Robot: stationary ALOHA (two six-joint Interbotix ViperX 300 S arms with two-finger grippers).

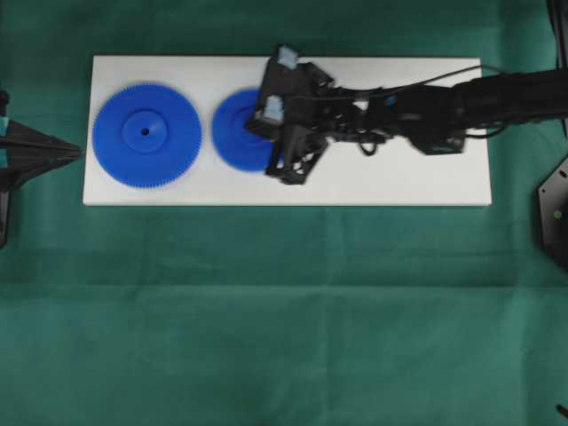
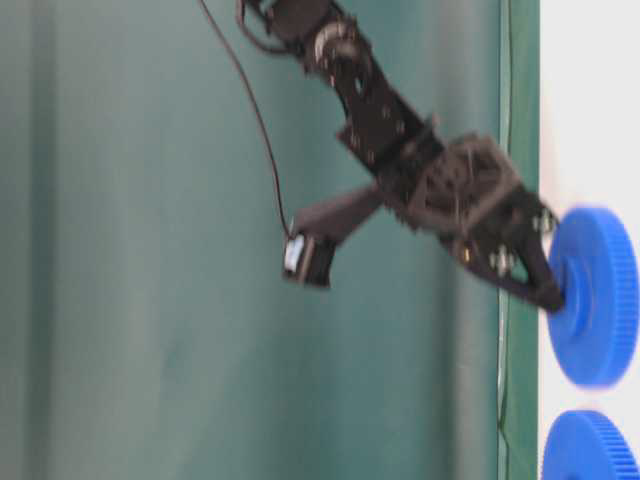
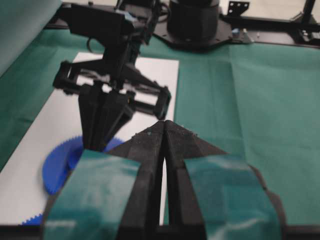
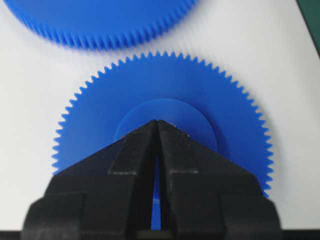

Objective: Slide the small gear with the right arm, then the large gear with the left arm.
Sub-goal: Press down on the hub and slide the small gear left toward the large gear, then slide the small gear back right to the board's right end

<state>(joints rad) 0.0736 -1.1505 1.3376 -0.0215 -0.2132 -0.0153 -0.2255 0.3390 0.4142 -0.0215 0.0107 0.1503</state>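
The small gear (image 1: pixel 232 133) lies flat on the white board (image 1: pixel 399 182), just right of the large gear (image 1: pixel 146 135). My right gripper (image 1: pixel 256 126) is shut, and its pointed tip (image 4: pixel 157 122) rests on the small gear's (image 4: pixel 100 130) raised hub, covering the centre hole. From table level the tip (image 2: pixel 555 297) touches the hub of the small gear (image 2: pixel 600 300), with the large gear (image 2: pixel 590 450) beside it. My left gripper (image 1: pixel 78 151) is shut and empty, off the board's left edge and pointing at the large gear. Its tips (image 3: pixel 165 123) face the right gripper (image 3: pixel 102 127).
Green cloth (image 1: pixel 284 311) covers the table around the board. The large gear's teeth (image 4: pixel 100 25) sit close to the small gear's far rim. A black arm base (image 1: pixel 555 213) stands at the right edge. The right half of the board is bare.
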